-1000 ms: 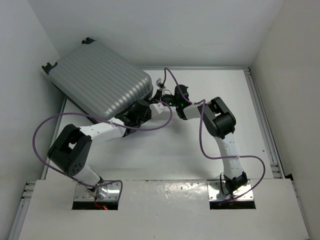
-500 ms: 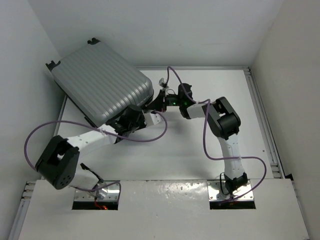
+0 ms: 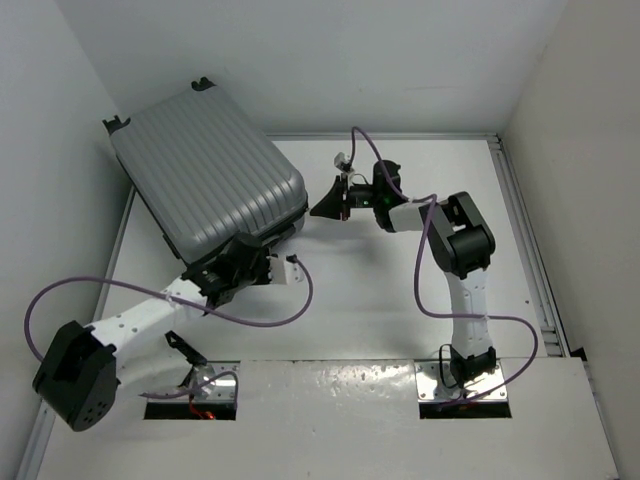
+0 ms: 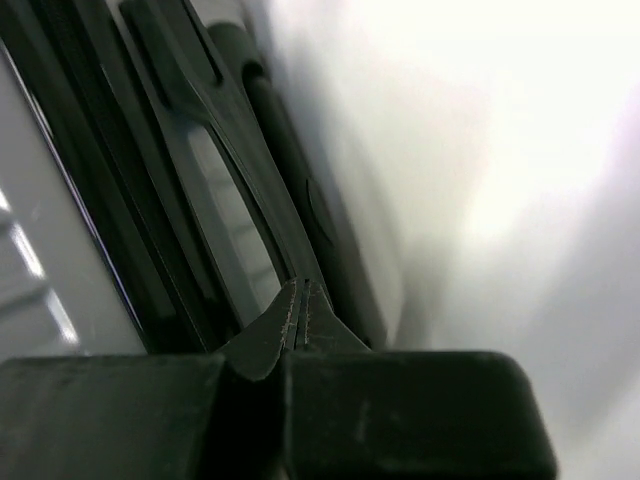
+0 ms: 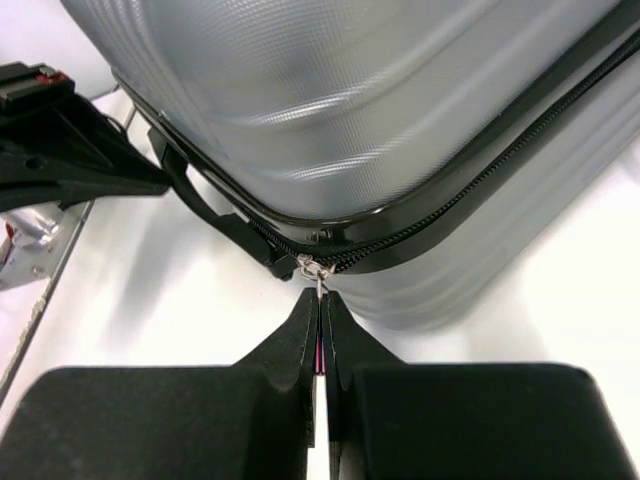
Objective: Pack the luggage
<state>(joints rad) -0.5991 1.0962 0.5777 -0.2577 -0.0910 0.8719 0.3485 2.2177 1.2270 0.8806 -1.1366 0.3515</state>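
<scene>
- Luggage (image 3: 205, 175) lid down, on desk (image 3: 400, 290) far-left, against wall.
- R end effector (image 5: 320, 300) clenched on zip pull (image 5: 312, 268); zip closed on one side.
- L end effector (image 4: 300, 300) clenched at black handle (image 4: 240, 190); grip unclear.
- Prob. late stage: finish zipping.

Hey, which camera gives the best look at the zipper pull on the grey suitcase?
The right wrist view: the zipper pull sits sharp at centre, its tab pinched in the right end effector. The top external view shows the whole suitcase, but the pull is too small to make out. The left wrist view misses it.
</scene>
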